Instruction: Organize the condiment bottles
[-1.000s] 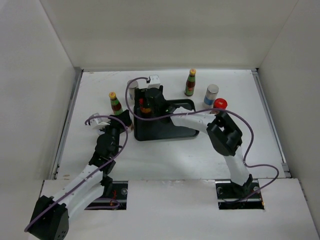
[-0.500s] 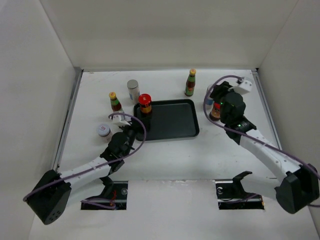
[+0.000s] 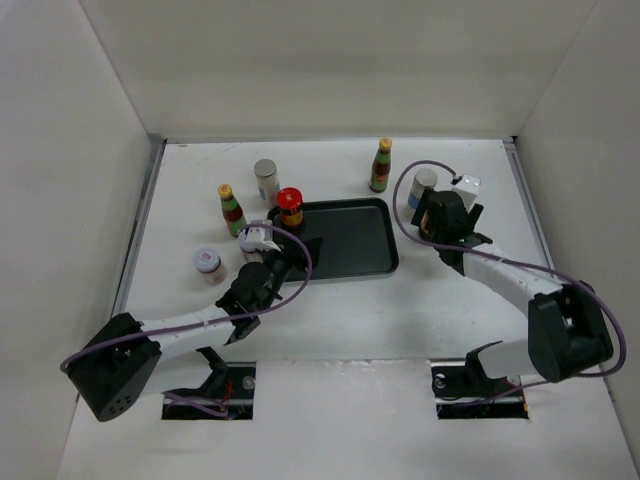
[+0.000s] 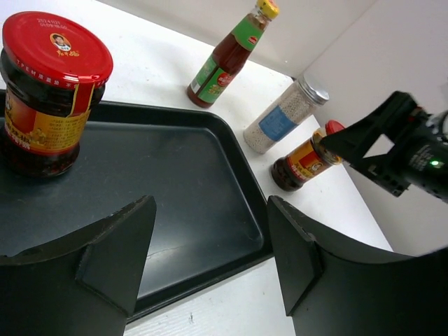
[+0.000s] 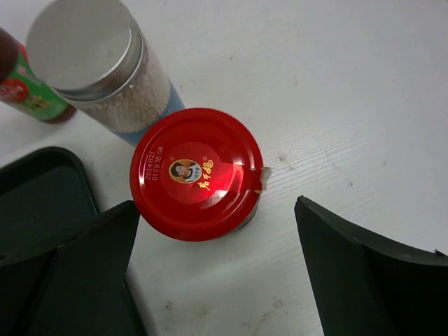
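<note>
Now our right gripper (image 5: 215,231) hangs spread wide, a red-lidded jar (image 5: 196,171) directly beneath; next we drop and clamp, probably. Our left gripper (image 4: 210,238) gapes empty above the tray (image 4: 210,126).

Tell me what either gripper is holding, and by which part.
Nothing is held. The left gripper is open over the black tray; the right gripper is open over the red-lidded jar, not closed on it.

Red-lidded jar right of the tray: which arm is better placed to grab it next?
Right. The right gripper hangs open over the red-lidded jar, a finger on each side. The left gripper, also open, is at the left end of the tray, with the whole tray between it and the jar.
</note>
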Tool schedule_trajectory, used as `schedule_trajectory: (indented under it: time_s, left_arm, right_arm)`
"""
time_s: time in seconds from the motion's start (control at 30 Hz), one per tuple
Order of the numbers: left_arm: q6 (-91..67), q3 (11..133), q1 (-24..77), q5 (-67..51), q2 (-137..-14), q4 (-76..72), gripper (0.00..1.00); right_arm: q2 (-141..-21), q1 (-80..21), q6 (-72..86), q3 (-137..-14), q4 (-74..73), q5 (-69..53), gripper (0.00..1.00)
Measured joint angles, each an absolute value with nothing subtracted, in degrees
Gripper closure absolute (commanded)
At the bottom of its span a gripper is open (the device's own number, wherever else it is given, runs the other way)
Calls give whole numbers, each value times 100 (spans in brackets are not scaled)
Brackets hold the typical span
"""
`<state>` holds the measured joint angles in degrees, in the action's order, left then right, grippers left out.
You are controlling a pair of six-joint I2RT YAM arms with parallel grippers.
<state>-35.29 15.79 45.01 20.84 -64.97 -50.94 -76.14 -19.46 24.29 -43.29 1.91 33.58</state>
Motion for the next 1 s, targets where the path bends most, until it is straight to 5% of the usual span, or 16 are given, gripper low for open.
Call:
schedule_trajectory:
  time_s: [0.47,0.67,1.0]
  left_arm:
    - [-3529,1579,4464,2075,-6497,-5127,37]
    - [-3529,1579,4464,2075,-6497,-5127,37]
    - [-3479,1577,4340,2088,-6090,-5118,37]
  right_arm:
    - [-8447,-1920,2351,-4423,884,3557,18]
    - [-8479,-1920,2217,-4224,1452,3682,43]
    - [-7557,-2768,2091,-3990,838,3870,45]
